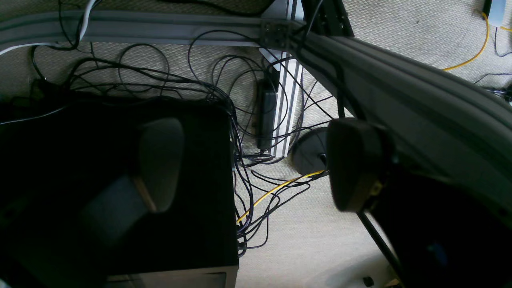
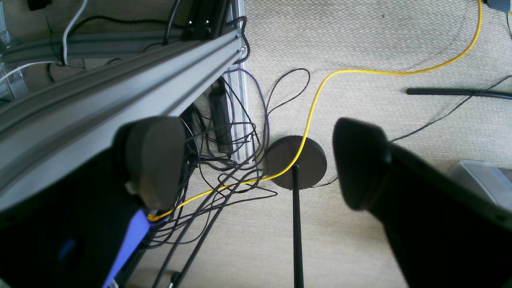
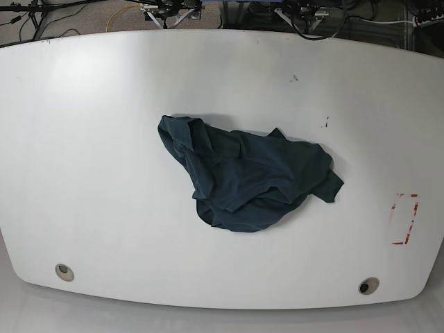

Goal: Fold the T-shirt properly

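Lying crumpled on the white table (image 3: 83,139), the T-shirt (image 3: 243,177) hides its sleeves in folds, while left gripper (image 1: 256,164) and right gripper (image 2: 256,164) hang spread and empty above floor cables.

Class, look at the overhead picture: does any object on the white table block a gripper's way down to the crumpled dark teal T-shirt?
Nothing visible does. The crumpled dark teal T-shirt lies alone mid-table; no other object rests on or beside it.

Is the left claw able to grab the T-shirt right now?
Probably not yet. The left claw is open but hangs off the table over floor cables, while the T-shirt lies crumpled mid-table, uncovered.
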You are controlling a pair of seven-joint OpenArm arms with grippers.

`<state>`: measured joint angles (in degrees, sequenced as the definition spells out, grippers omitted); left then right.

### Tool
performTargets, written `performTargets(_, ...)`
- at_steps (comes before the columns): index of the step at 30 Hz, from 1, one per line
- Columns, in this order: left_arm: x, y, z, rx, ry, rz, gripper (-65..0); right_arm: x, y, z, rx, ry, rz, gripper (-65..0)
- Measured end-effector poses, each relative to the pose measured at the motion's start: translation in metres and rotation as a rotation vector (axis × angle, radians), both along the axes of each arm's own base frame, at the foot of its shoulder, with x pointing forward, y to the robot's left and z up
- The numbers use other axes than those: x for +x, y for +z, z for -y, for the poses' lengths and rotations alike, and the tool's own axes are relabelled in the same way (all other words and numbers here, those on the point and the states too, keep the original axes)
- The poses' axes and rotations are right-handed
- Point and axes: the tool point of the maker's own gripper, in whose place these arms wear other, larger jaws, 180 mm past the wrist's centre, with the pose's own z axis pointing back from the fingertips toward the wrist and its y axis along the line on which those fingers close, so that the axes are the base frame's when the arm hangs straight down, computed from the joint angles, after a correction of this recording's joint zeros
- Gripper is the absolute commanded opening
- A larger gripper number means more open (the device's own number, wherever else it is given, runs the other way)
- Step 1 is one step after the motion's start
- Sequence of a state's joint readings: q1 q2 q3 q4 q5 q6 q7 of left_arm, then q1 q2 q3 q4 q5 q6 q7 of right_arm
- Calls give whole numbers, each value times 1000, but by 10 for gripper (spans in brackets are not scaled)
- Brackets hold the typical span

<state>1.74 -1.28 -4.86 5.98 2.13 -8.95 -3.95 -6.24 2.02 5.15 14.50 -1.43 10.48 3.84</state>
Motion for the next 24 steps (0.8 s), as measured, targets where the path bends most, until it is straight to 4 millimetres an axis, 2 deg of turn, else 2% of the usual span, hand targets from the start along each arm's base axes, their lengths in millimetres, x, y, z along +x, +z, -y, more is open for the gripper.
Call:
performTargets(14, 12, 1, -2, 5, 13, 29, -124, -5, 0, -5, 8, -5, -4, -101)
performTargets(24, 8, 1, -3, 6, 35, 22, -125, -7, 0, -4, 6, -4, -8, -96)
